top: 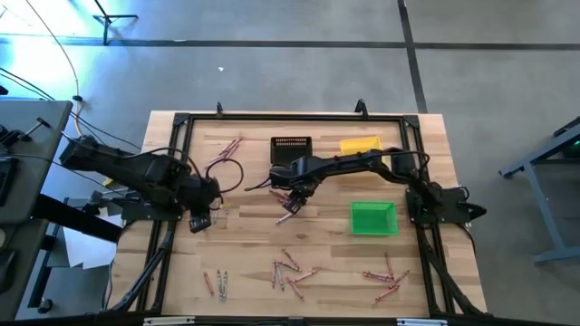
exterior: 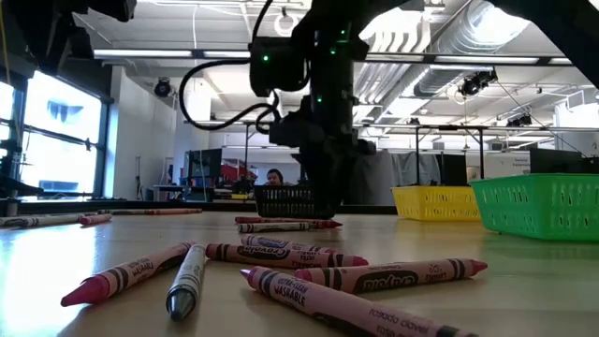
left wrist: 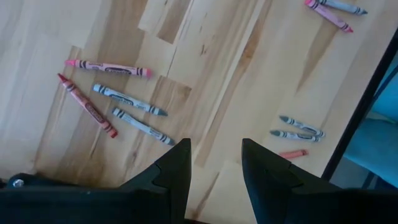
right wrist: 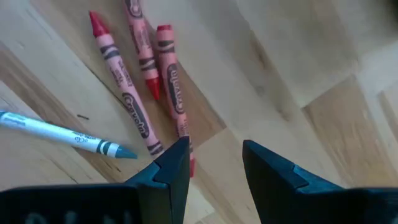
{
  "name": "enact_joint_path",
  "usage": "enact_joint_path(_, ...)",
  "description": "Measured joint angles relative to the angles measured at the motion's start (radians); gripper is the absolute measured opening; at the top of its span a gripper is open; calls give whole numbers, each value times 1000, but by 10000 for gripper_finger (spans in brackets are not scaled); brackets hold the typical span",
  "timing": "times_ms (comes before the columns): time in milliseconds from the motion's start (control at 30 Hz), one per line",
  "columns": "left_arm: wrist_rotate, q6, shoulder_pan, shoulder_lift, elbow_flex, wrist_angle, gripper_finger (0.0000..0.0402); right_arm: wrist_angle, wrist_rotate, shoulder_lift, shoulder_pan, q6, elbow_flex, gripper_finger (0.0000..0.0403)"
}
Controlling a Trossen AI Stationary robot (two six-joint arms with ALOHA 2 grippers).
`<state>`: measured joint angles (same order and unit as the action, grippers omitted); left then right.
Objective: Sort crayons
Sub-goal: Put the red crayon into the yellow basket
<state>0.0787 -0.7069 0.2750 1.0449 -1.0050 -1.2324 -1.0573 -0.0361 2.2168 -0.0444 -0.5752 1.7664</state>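
Well, the pale wooden plank table (top: 245,244) carries three small mesh bins along its far and right side: a green plastic basket (top: 372,218), a yellow one (top: 360,145) behind it, and a black one (top: 291,148) at far centre. Reaching in from the right, the right gripper (top: 292,203) hangs mid-table with fingers spread, holding nothing, just over a few reddish-pink crayons (right wrist: 140,74). Left of it, the left gripper (top: 201,220) hovers, also spread and empty. More crayons (top: 288,273) lie scattered along the near edge.
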Motion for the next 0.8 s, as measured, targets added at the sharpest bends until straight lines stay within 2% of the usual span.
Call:
enact_joint_path(400, -57, -100, 56, -50, 0, -38, 126, 134, 21, 5, 5, -27, -15, 134)
enact_joint_path(800, -72, -103, 67, -62, 0, -51, 126, 118, -1, 22, 5, -29, -16, 134)
